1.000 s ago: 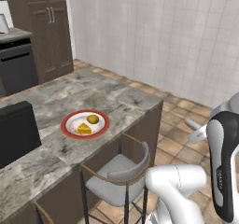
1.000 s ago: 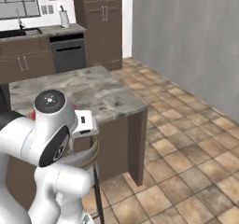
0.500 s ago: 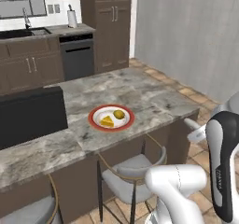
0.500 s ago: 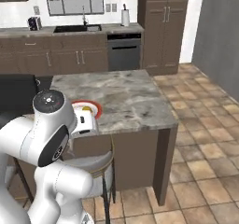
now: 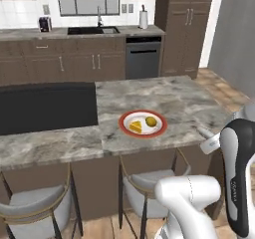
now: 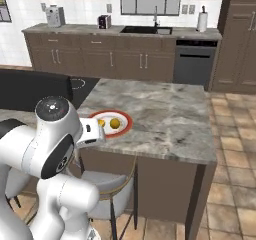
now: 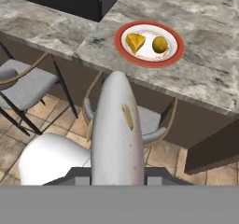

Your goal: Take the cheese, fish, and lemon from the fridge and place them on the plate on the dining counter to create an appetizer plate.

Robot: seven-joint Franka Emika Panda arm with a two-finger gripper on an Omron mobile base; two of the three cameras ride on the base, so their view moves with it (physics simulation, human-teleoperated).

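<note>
Silvery-tan fish [image 7: 116, 129] sat pinched in the claw [image 7: 116, 178]. Cheese [image 7: 135, 42] and lemon [image 7: 160, 44] lay on the plate [image 7: 149, 60], at 12 o'clock on the worktop [image 7: 210, 73]. Judged delivery step; next required reaching over and releasing.

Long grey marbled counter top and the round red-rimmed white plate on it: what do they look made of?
Long grey marbled counter top: looks like polished stone, marble or granite, going by its mottled grey veining and thick slab edge. Round red-rimmed white plate: probably glazed ceramic, with its smooth white centre and even red rim; plastic can't be ruled out.
</note>
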